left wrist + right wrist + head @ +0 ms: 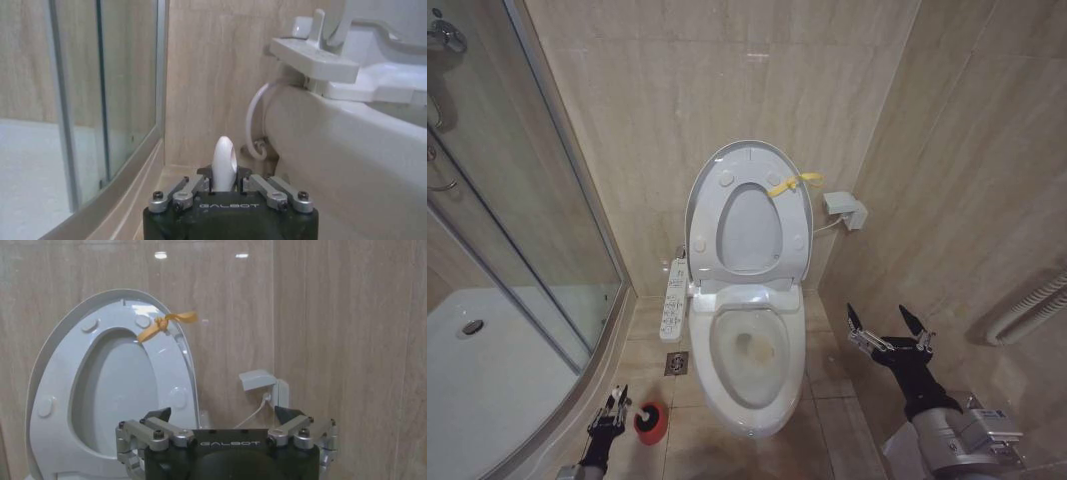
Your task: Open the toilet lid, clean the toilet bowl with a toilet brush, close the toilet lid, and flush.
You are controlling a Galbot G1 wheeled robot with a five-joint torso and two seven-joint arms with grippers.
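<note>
White and glossy, the lid (749, 215) stands raised against the far wall with the seat, leaving the stained bowl (749, 350) open below. On the near left floor the left gripper (611, 408) is closed on the brush (223, 165) handle, whose tip pokes up between the fingers, just beside the red holder (651, 422). The right gripper (888, 327) hovers right of the bowl, jaws spread wide and empty. Risks: the thin handle could twist in the grip, the holder could tip as the brush lifts, or the head could catch the button panel (673, 300).
</note>
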